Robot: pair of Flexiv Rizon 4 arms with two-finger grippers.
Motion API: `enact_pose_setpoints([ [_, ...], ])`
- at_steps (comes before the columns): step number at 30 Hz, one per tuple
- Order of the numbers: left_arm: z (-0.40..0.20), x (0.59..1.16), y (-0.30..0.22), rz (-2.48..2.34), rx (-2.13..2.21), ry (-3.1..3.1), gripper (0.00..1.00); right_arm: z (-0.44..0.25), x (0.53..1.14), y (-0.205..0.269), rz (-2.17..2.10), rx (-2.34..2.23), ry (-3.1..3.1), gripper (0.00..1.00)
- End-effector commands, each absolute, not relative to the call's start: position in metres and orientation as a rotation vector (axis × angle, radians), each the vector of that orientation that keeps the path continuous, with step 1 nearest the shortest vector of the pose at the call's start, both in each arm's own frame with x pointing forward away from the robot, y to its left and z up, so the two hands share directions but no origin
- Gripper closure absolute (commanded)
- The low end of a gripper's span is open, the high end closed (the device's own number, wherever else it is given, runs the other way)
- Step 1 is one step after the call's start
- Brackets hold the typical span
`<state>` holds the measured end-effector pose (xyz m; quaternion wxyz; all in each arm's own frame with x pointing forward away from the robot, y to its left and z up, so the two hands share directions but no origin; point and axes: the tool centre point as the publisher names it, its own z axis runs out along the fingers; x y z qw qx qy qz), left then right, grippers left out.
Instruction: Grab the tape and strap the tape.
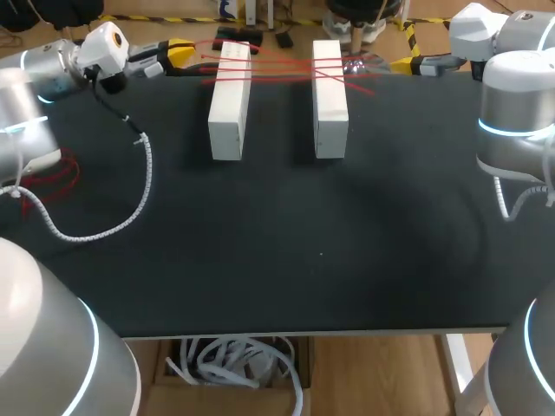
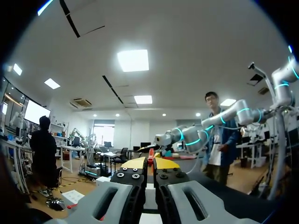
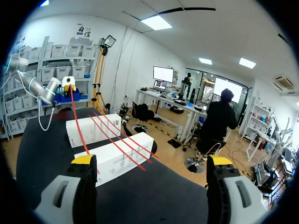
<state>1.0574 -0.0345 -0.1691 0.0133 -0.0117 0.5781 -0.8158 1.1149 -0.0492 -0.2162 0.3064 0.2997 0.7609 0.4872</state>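
The left arm (image 1: 35,82) comes in from the far left corner, its wrist level and pointing along the far edge of the counter (image 1: 286,251). The left pincer (image 2: 150,163) has its yellow tips drawn close, clamped on a red strap (image 2: 150,155). The right arm (image 1: 516,104) stands at the far right corner, wrist turned inward. The right pincer (image 3: 152,161) has its fingers spread wide.

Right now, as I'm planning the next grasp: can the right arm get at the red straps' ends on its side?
Probably yes: the right pincer is open, and the red straps lie just ahead across the white blocks, with nothing between.
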Motion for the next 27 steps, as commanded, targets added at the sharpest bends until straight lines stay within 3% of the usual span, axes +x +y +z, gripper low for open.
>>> enact_pose_setpoints([
  [1,-0.160,1.045,-0.042,-2.549,-0.034,1.769,1.00,-0.216,1.115,-0.049,1.291,0.792,2.012,0.00],
  [27,-0.062,0.987,-0.060,-2.657,0.000,1.617,1.00,-0.216,1.115,-0.049,1.291,0.792,2.012,0.00],
])
